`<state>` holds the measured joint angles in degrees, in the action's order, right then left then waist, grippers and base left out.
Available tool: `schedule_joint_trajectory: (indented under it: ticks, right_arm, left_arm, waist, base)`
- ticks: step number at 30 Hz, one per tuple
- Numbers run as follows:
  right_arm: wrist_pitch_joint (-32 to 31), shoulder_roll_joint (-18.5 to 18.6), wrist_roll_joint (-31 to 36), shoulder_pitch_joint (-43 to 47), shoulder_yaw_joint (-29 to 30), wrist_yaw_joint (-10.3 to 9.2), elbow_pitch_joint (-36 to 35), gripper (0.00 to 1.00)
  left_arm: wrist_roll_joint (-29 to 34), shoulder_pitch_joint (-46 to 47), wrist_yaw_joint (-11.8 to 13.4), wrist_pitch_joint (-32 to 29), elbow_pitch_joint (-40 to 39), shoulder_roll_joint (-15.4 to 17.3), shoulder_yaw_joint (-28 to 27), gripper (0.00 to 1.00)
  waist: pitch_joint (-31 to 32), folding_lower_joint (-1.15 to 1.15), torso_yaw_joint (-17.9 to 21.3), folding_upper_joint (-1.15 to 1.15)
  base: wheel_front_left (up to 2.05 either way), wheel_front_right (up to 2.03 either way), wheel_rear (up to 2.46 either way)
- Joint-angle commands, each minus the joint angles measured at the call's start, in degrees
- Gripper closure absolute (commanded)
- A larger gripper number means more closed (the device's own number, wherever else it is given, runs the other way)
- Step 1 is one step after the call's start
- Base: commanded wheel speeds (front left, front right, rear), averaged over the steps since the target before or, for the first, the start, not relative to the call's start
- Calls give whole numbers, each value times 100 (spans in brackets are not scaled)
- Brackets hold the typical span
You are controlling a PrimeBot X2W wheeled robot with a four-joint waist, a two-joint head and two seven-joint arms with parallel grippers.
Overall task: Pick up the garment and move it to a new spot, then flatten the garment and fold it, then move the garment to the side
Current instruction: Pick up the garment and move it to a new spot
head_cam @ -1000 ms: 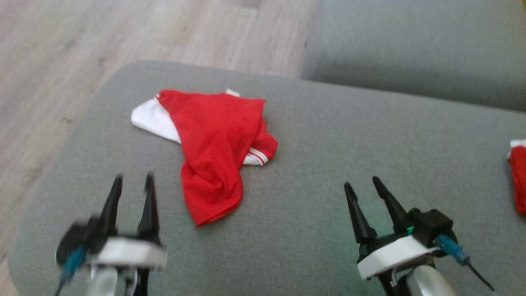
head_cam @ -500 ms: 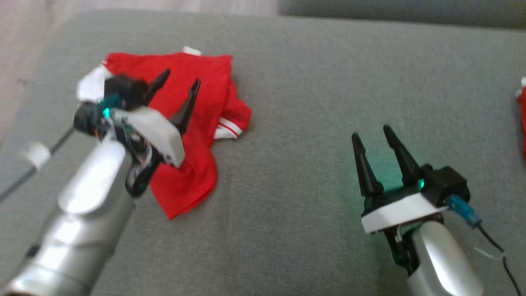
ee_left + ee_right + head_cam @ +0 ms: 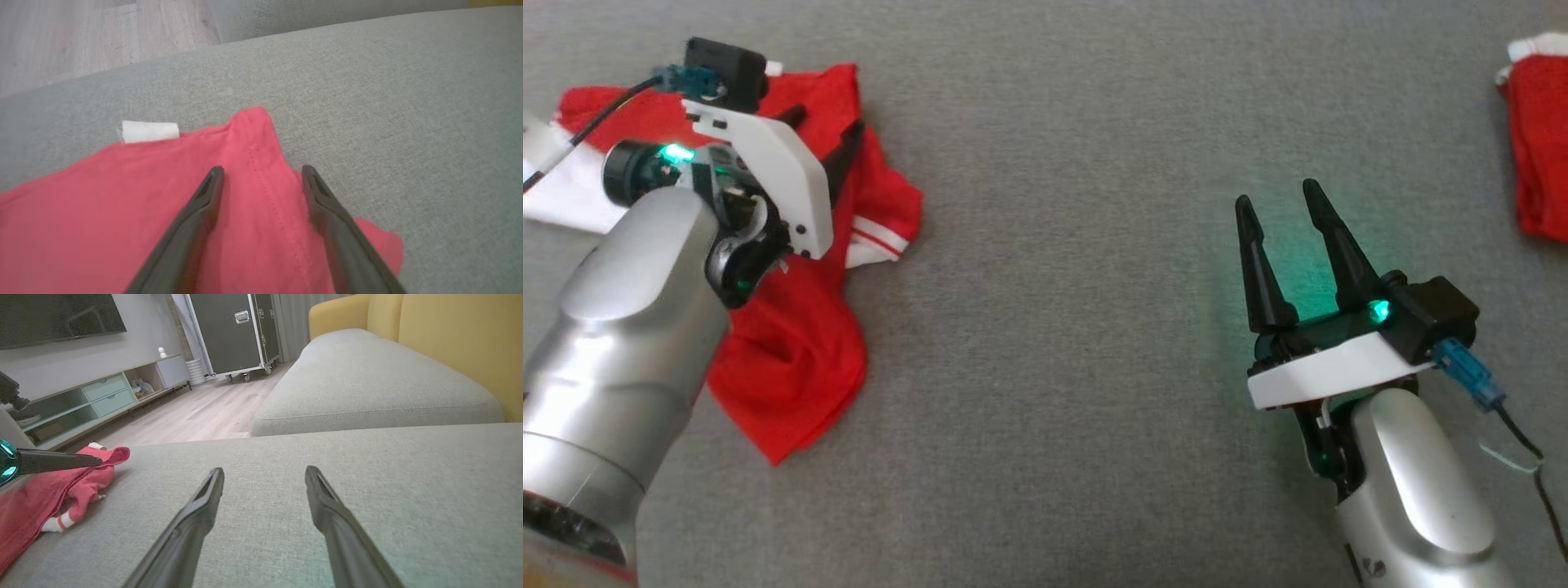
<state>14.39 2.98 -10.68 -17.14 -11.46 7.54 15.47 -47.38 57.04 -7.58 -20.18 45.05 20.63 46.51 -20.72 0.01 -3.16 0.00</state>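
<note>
The left end effector [image 3: 829, 135] [image 3: 261, 171] hangs released, fingers [image 3: 196, 216] astride a stitched seam [image 3: 269, 192] at a corner of the red-and-white shirt [image 3: 792, 359] [image 3: 102, 212], which lies crumpled at the head view's upper left on the grey sofa cushion [image 3: 1054, 286]. The right end effector [image 3: 1276, 196] [image 3: 261, 469], also released, hovers over bare cushion. The shirt looks light and limp, and that seamed corner should pinch firmly. The left wrist view shows the seam, while the head view shows only part of the shirt's crumpled spread.

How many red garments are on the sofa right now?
2. One garment lies at left beneath the left gripper; a second red piece sits at the right edge, partly cut off.
</note>
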Motion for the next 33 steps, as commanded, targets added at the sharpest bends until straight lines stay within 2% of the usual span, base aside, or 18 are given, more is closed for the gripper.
schedule_joint_trajectory:
  ticks: [1,5,6,7,8,13,21,23,28,33]
  right_arm:
    - [61,-10,-31,-84,-108,-5,-201,0]
    - [61,-10,-22,-89,-90,-5,-198,0]
    - [61,-10,-19,-93,-84,-5,-200,0]
    - [61,-10,-17,-95,-78,-5,-202,0]
    - [61,-10,-15,-100,-70,-5,-203,0]
    - [61,-11,18,-97,-61,-5,-172,0]
    - [61,-11,-34,39,-118,-5,-44,0]
    - [61,-11,-63,71,-157,-5,-17,0]
    - [61,-11,-141,126,-232,-5,20,0]
    - [61,-11,-201,129,-292,-5,-21,0]
  left_arm:
    - [-195,273,9,-26,10,221,-99,0]
    - [-381,284,9,-67,177,207,16,0]
    - [-434,283,9,-73,226,205,53,25]
    - [-496,282,9,-65,252,198,85,81]
    - [-580,278,9,-38,270,188,92,100]
    - [-868,315,9,521,212,195,62,100]
    - [-1224,374,9,2817,-482,221,-303,100]
    - [-1388,374,9,3213,-610,177,-474,100]
    - [-1419,358,9,3484,-1012,118,-731,100]
    - [-909,354,99,3514,-1384,-45,-1138,100]
  waist:
    - [-71,-1,101,0]
    - [-70,-1,131,0]
    - [-66,-1,136,0]
    - [-59,-1,138,0]
    - [-52,-1,137,0]
    - [63,-1,106,0]
    - [554,-1,104,0]
    - [688,-1,112,0]
    - [921,-1,206,0]
    - [975,-1,441,0]
  base:
    - [0,0,0]
    - [0,0,0]
    - [0,0,0]
    - [0,0,0]
    - [0,0,0]
    - [0,0,0]
    - [0,0,0]
    - [0,0,0]
    - [0,0,0]
    - [0,0,0]
